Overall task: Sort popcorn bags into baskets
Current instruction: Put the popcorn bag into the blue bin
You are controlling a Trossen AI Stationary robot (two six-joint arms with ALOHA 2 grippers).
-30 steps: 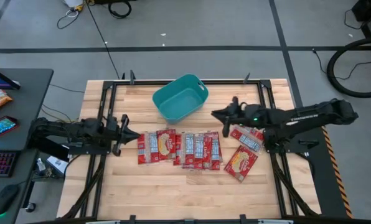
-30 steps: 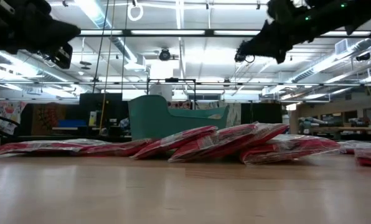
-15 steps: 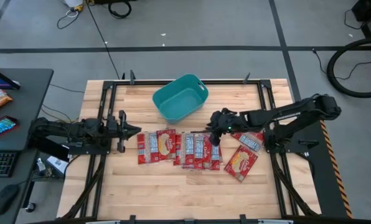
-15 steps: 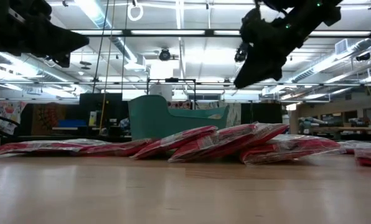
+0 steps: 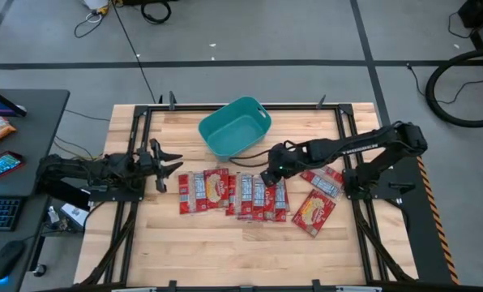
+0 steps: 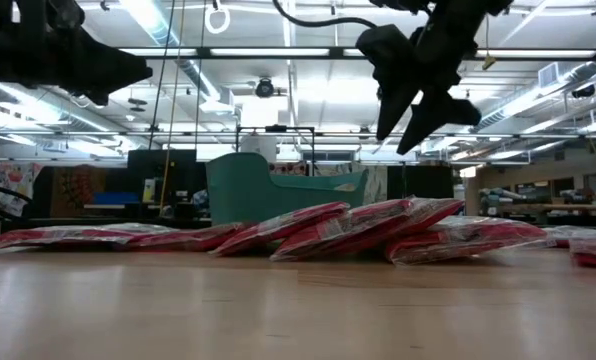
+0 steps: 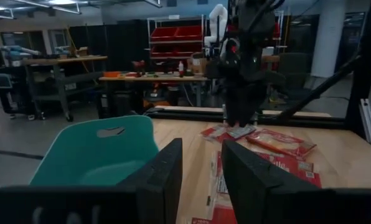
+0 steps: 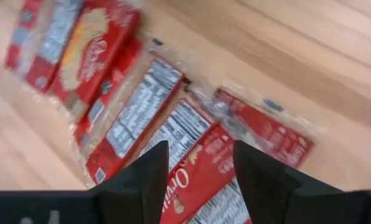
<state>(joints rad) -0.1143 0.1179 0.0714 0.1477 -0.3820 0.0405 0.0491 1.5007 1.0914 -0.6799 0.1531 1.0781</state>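
- High view, item one: left hand (image 5: 162,159), fingers (image 5: 170,152) spread apart, nothing between them; it sits over the counter (image 5: 225,243), just short of the nearest packet.
- Item two: popcorn bags (image 5: 233,193), red with cream label patches, overlapping in a row that begins just ahead of the left hand and runs under the right hand; further bags (image 5: 314,212) lie beyond the right hand, toward its arm's base.
- Item three: teal basket (image 5: 235,127), no packets visible inside, standing well ahead of the left hand and just beside the right hand, on the side away from the row.
- Item four: right hand (image 5: 267,173), poised above the row's end; low view shows its fingers (image 6: 390,108) parted wide, clear of the bags (image 6: 358,228), carrying nothing.
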